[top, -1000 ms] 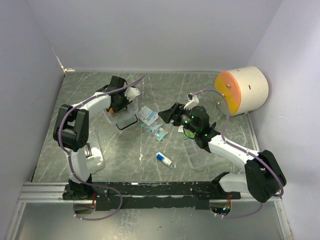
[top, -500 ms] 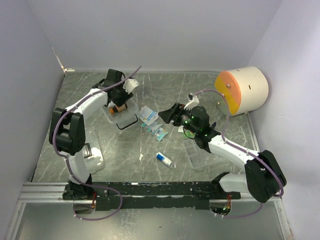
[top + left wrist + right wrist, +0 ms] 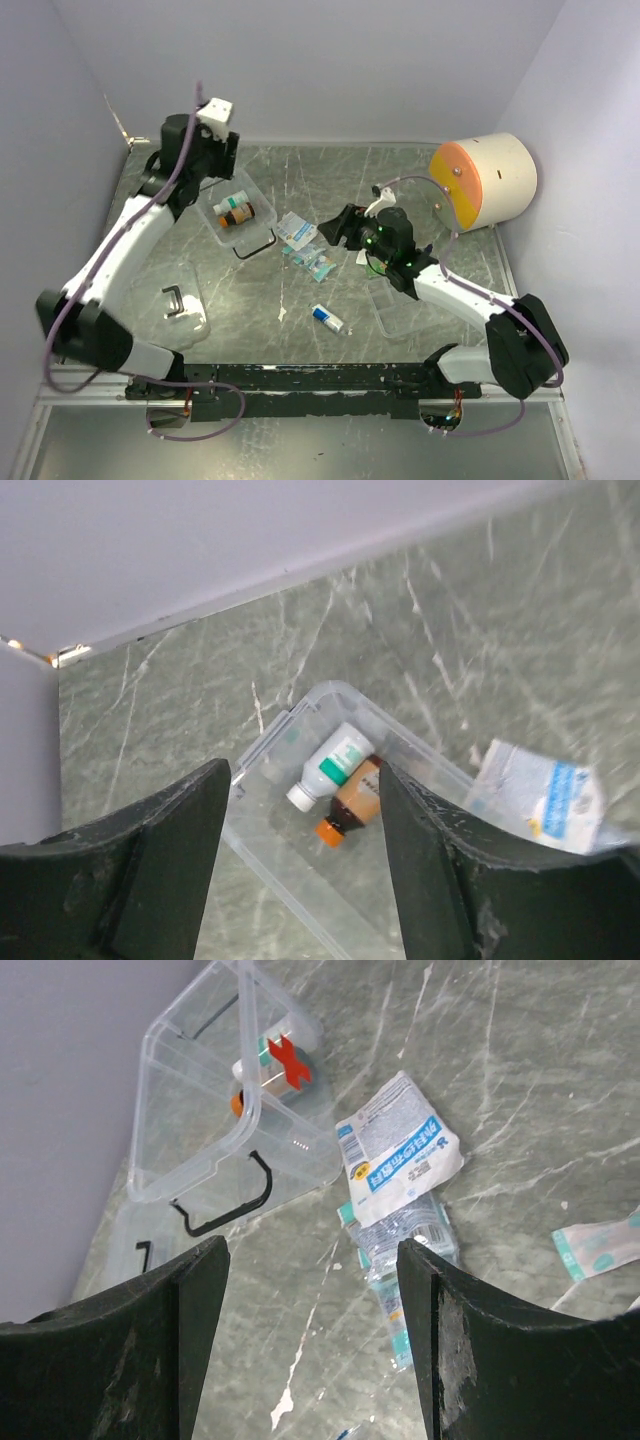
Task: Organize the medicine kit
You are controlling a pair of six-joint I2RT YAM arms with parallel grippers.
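Left gripper [image 3: 300, 780] has lifted off the box [image 3: 258, 230], jaws apart, two bottles [image 3: 236, 210] left inside; right gripper [image 3: 310, 1250] waits beside it, jaws apart.

The small clear plastic rectangular box [image 3: 180, 1110] is gleaming glossy; the grey-green marbled tabletop [image 3: 520, 1060] is looking smooth and scuffed; the white-and-blue crinkled packet [image 3: 398, 1150] is shining.

Medicine kit box [image 3: 222, 232] sited left-rear of desk [image 3: 330, 170] centre; two bottles [image 3: 330, 765] laid side by side in it. Lid [image 3: 190, 315] placed front-left, apart from box. Packets [image 3: 297, 230] spread just right of box, toward centre. Tube [image 3: 327, 319] located in front of packets. Tray insert [image 3: 388, 312] seen front-right, partly under right arm [image 3: 450, 290]. Cylinder [image 3: 490, 180] parked at rear-right desk edge.
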